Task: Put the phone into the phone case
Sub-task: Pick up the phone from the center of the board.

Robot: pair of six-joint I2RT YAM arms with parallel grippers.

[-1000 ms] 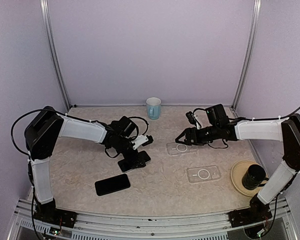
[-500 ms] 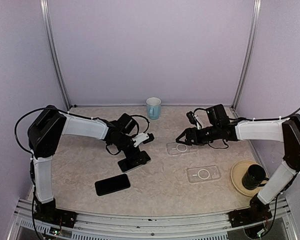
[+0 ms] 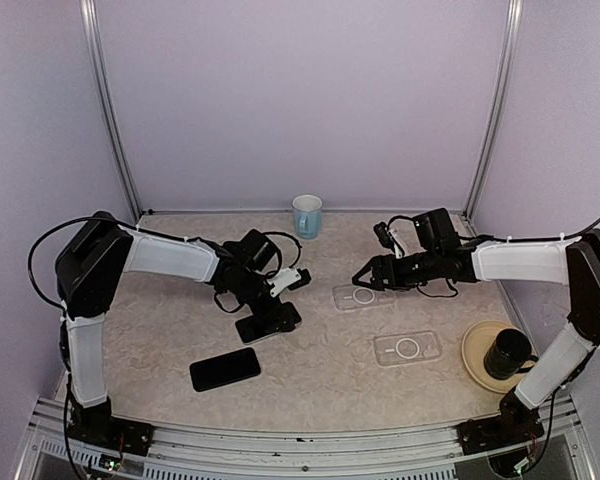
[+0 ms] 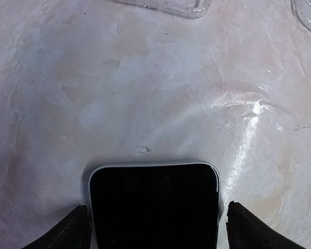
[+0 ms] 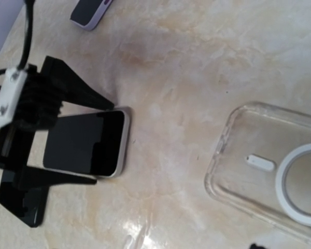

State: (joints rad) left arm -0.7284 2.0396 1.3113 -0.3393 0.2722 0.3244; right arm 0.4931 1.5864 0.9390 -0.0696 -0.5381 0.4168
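A dark phone (image 3: 270,322) with a silver rim lies flat on the table left of centre. My left gripper (image 3: 269,317) straddles its right end. In the left wrist view the phone (image 4: 154,205) fills the gap between the black fingertips (image 4: 75,232). In the right wrist view the fingers (image 5: 75,91) lie against both long sides of the phone (image 5: 85,142). A clear phone case (image 3: 363,297) with a white ring lies to the right. My right gripper (image 3: 364,277) hovers open at its far-left end, holding nothing. The case (image 5: 280,171) is in the right wrist view.
A second dark phone (image 3: 225,369) lies nearer the front left. A second clear case (image 3: 407,348) lies front right. A blue mug (image 3: 307,215) stands at the back wall. A black cup (image 3: 507,352) sits on a tan plate (image 3: 477,362) at the right edge.
The left gripper's fingers have come in against the phone's sides and the left arm shifted slightly. The right arm, both cases and the phones have not moved.
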